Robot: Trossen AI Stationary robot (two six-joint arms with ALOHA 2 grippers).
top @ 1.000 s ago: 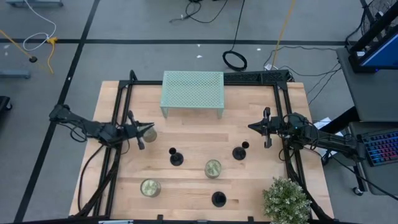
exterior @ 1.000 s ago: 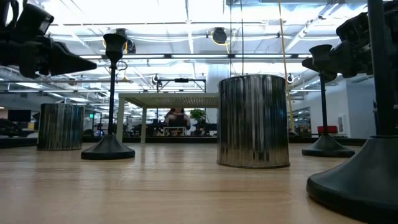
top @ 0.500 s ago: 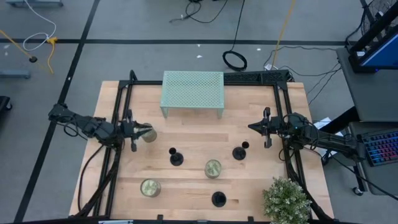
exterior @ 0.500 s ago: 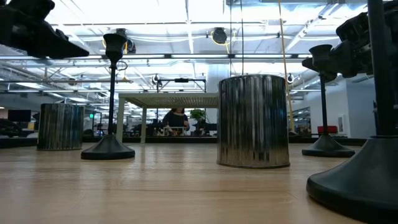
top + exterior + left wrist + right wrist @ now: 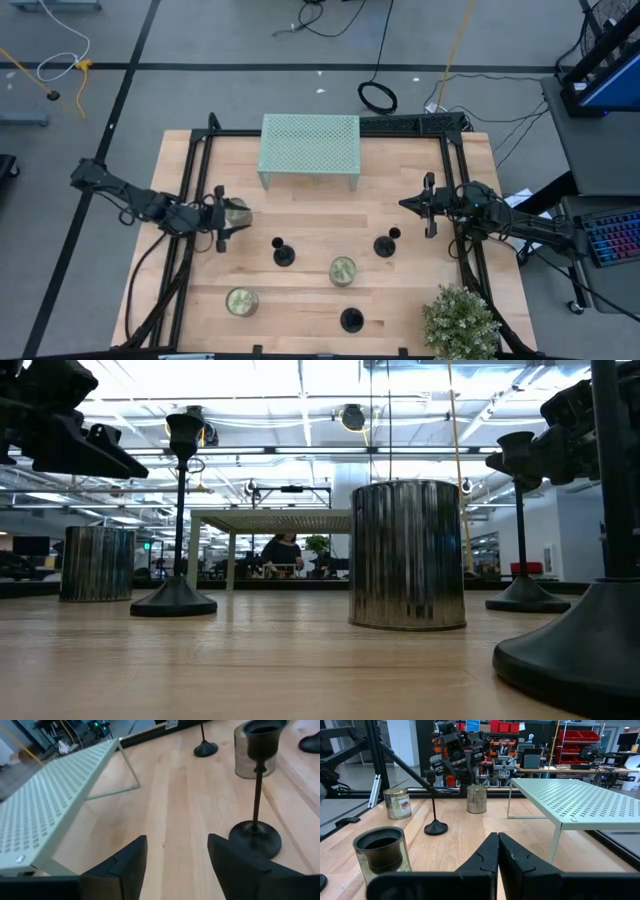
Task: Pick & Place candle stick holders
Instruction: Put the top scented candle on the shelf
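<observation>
Three black candle stick holders stand on their disc bases on the wooden table: one left of centre [image 5: 283, 252], one to the right [image 5: 385, 243], one near the front edge [image 5: 350, 320]. My left gripper [image 5: 226, 222] hovers open above the table's left part, beside a tin [image 5: 241, 211]. In the left wrist view its fingers [image 5: 177, 865] point toward the nearest holder [image 5: 256, 795], well short of it. My right gripper [image 5: 405, 205] waits shut over the right part, fingers pressed together [image 5: 497, 842]. The right-hand holder's cup [image 5: 382, 850] shows close beside it.
A pale green perforated rack [image 5: 310, 148] stands at the far middle. Two more greenish-gold tins stand at the centre [image 5: 342, 270] and near left [image 5: 241, 301]. A potted plant [image 5: 460, 322] fills the near right corner. Bare wood lies between rack and holders.
My left gripper has drawn back a little toward the table's left and near edges, staying above the table, and has opened its fingers. The holders and tins have not moved.
</observation>
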